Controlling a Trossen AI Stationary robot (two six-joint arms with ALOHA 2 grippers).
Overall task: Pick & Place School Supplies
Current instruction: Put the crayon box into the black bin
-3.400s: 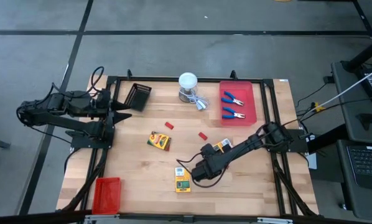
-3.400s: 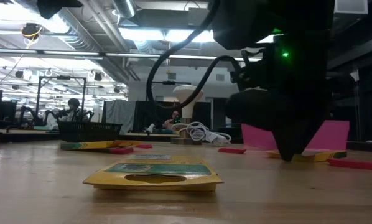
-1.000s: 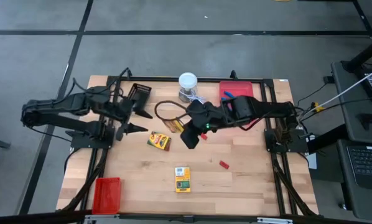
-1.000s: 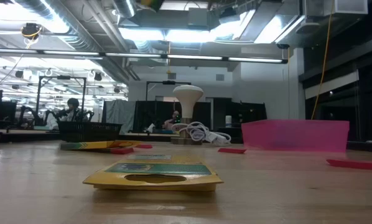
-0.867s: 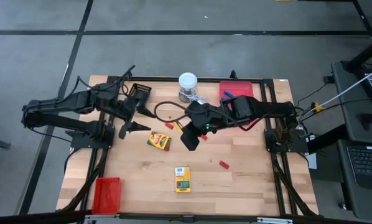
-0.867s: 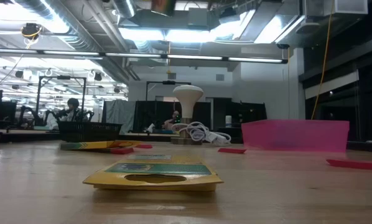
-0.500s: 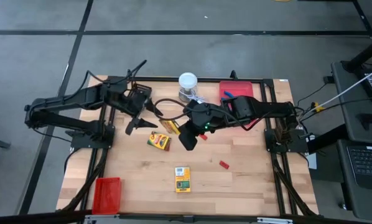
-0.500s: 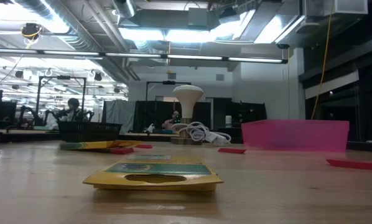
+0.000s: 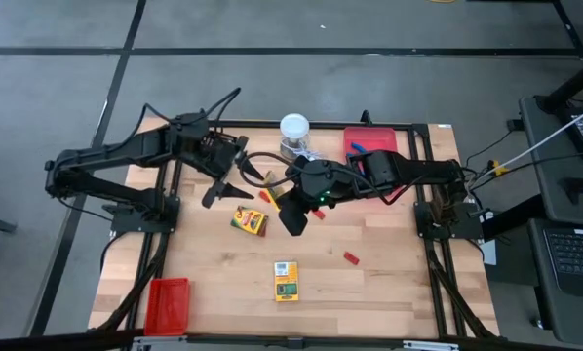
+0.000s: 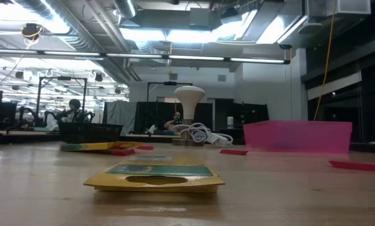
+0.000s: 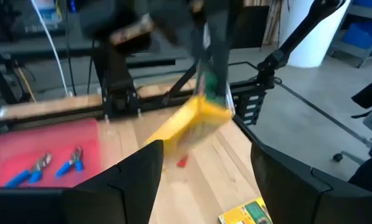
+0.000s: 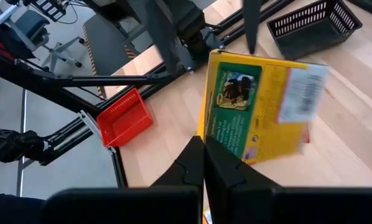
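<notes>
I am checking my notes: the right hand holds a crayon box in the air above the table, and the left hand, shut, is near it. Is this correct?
One thing is wrong: the left hand is open, as the left wrist view shows. The right hand does hold a crayon box above the table.

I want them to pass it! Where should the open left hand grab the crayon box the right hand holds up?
Probably its free end, away from the right hand pinching one edge. The crayon box is thin and flat, so the left hand could come from its own side and close across the broad faces.
</notes>
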